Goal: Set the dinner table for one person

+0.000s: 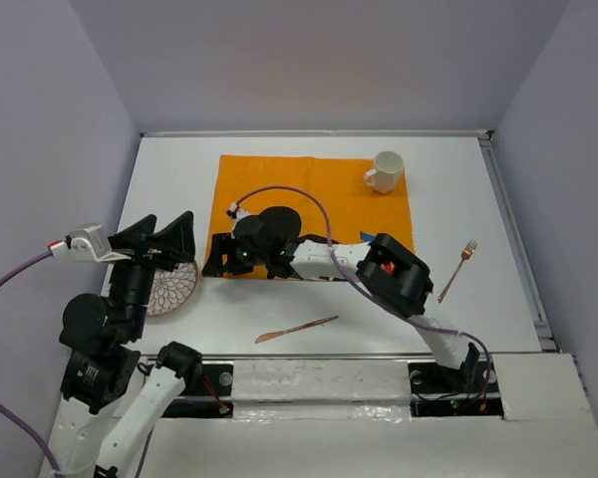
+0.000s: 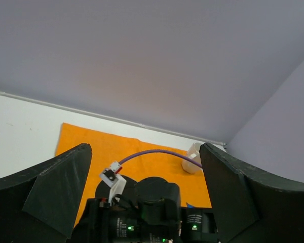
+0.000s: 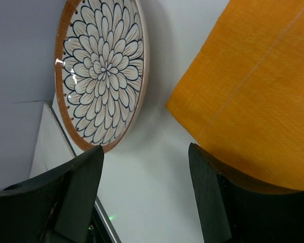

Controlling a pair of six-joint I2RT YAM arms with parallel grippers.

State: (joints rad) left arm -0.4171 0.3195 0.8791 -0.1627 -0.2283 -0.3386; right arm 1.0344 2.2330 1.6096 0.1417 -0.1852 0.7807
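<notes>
The dinner table (image 1: 169, 164) is a white top with an orange cloth (image 1: 324, 194) spread over its middle. A flower-patterned plate (image 1: 171, 291) lies at the left, off the cloth and partly hidden under my left gripper (image 1: 167, 237), which hangs above it, open and empty. My right arm reaches left across the cloth. Its gripper (image 1: 215, 261) is open at the cloth's near left corner. In the right wrist view the right gripper (image 3: 147, 167) has only bare table between its fingers, with the plate (image 3: 101, 71) and the cloth (image 3: 253, 101) on either side.
A white mug (image 1: 384, 171) stands on the cloth's far right corner. A copper fork (image 1: 456, 271) lies on the table at the right, and a copper knife (image 1: 297, 330) lies near the front edge. In the left wrist view the right arm's wrist (image 2: 152, 207) fills the space below the left gripper (image 2: 145, 148).
</notes>
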